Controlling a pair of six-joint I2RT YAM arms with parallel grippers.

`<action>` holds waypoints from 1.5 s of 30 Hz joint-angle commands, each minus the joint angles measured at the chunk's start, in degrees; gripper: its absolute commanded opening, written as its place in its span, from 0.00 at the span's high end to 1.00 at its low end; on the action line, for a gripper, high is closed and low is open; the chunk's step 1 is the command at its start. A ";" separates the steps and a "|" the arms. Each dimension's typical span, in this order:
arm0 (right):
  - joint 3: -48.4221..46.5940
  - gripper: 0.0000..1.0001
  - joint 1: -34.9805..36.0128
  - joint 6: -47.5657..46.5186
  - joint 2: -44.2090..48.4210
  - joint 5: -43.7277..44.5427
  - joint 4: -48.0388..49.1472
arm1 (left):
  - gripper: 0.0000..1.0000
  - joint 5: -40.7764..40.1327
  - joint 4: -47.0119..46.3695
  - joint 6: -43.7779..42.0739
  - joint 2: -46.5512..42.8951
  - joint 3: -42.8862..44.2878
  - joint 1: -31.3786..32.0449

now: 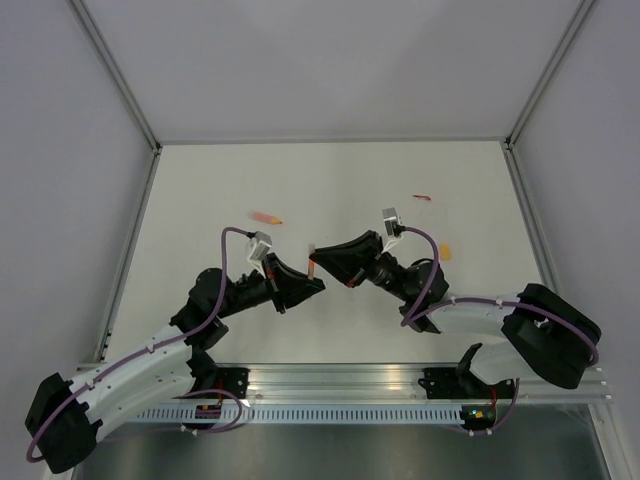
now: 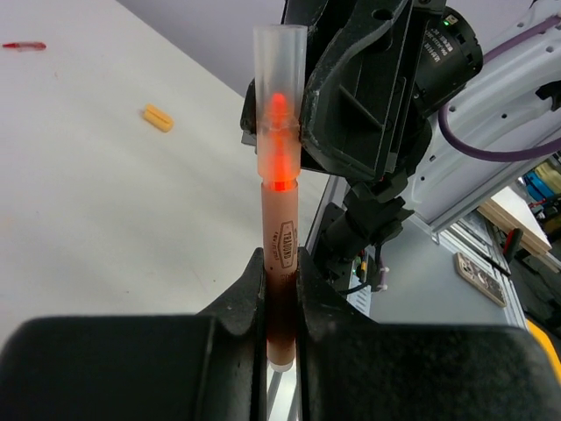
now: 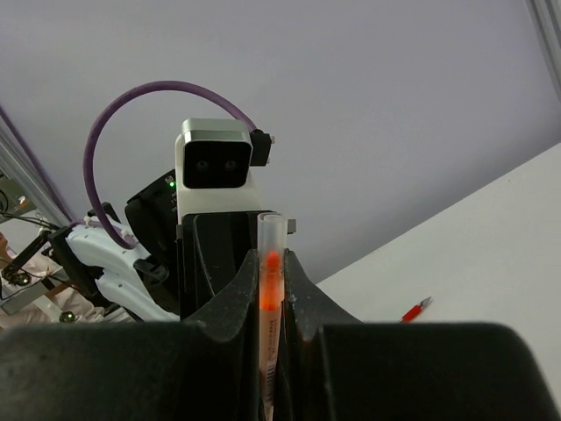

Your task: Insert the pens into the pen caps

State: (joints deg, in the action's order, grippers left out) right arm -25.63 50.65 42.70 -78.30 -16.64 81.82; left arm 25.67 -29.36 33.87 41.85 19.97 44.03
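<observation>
The orange-pink pen (image 2: 280, 219) stands upright, its lower barrel clamped tight in the left pincer (image 2: 280, 267). Its glowing orange tip sits inside the clear cap (image 2: 280, 61), a smooth frosted plastic tube gripped by the right pincer (image 3: 270, 272), both above the matte white counter (image 2: 88, 219). We note a black printed label (image 2: 286, 241) on the barrel, too small to read with confidence. A stubby orange cap (image 2: 159, 117) lies loose on the counter, well apart.

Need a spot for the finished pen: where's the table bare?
Bare: the table left of the orange pen, and between it and the red pen. Crowded: the middle, where the left gripper and right gripper meet; an orange cap lies right.
</observation>
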 commanded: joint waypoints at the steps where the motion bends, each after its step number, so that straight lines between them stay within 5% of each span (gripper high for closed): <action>1: 3.21 1.00 1.38 0.54 -4.05 -2.52 17.83 | 0.98 -1.24 -5.97 -0.47 -1.68 1.30 0.00; 8: 3.22 1.00 1.64 0.72 -5.81 -4.45 17.59 | 0.98 -6.24 0.35 -1.17 -0.72 3.50 0.00; 36: 7.17 1.00 4.27 -5.43 -2.03 -14.82 -5.00 | 0.98 -7.48 -0.34 -1.00 -1.41 3.15 0.00; 41: 9.28 1.00 5.42 -5.69 -1.77 -13.77 -2.28 | 0.98 -7.48 -1.22 -1.09 -1.86 2.53 0.00; 45: 8.49 1.00 5.42 -8.59 2.35 -10.53 -10.41 | 0.98 -6.95 -1.66 -1.08 -1.24 2.53 0.00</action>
State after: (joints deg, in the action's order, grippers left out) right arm -18.13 52.90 36.12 -78.08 -20.32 80.49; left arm 21.54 -20.75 33.36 40.82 20.01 44.45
